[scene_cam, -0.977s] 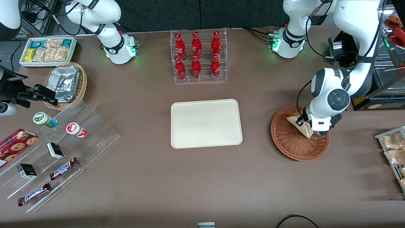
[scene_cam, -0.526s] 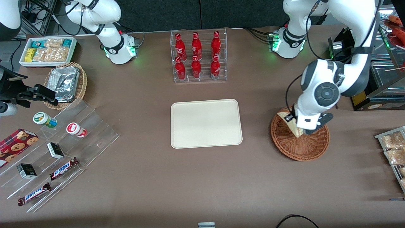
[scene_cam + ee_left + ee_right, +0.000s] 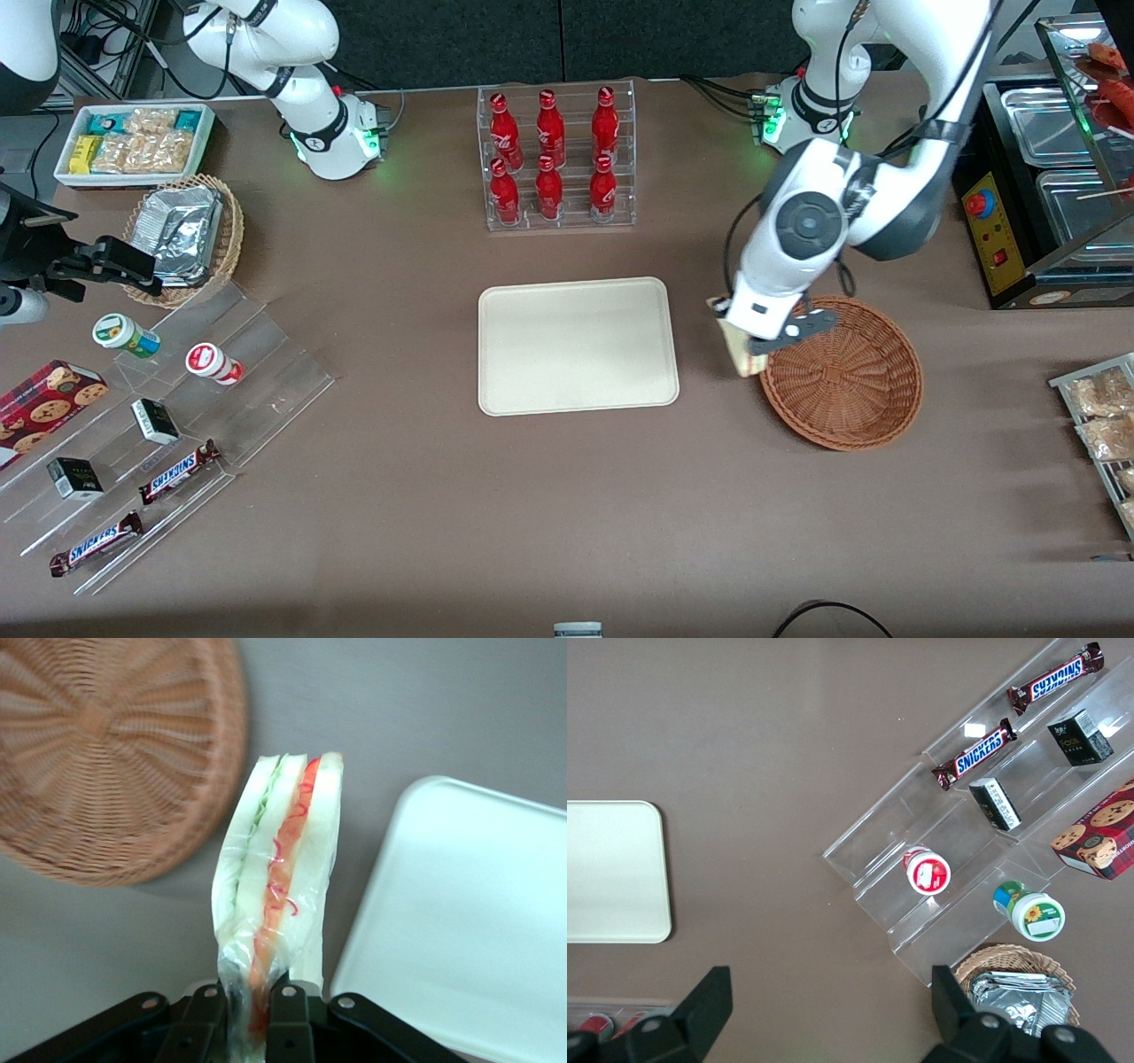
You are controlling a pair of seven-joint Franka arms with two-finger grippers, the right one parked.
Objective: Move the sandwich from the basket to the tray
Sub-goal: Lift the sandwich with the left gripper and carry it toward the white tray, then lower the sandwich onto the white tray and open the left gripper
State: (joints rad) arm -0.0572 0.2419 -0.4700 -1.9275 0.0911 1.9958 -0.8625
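The step in hand looks like carrying the sandwich (image 3: 737,347) over to the tray (image 3: 578,346), at the centre of the front view. Done well, that means a level carry until the wedge hangs over the tray's bare middle, then a gentle lowering, since soft bread would squash under extra squeeze. The gripper (image 3: 251,1005) is nearly closed, pinching the wrapped sandwich at one end. It hangs above the bench (image 3: 567,496), between the tray and the empty basket (image 3: 842,372), just beside the basket's rim.
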